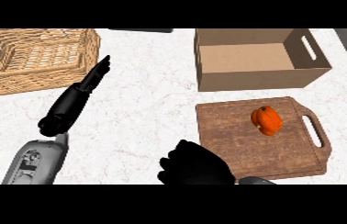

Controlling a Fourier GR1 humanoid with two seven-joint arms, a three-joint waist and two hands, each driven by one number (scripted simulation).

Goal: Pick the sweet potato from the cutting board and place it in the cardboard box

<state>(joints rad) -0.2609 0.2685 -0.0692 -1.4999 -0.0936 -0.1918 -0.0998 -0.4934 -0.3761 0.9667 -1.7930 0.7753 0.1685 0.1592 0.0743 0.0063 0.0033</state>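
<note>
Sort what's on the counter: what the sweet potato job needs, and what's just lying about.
For the job: sweet potato, cutting board, cardboard box, right hand.
Lying about: wicker basket; left hand, resting open at the left.

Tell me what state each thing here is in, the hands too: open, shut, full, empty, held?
Sweet potato: lying on the cutting board, not held.
Cutting board: flat on the counter, carrying only the sweet potato.
Cardboard box: open on top, empty.
Wicker basket: open, nothing seen inside.
Left hand: open, fingers straight, holding nothing.
Right hand: fingers curled, holding nothing.
</note>
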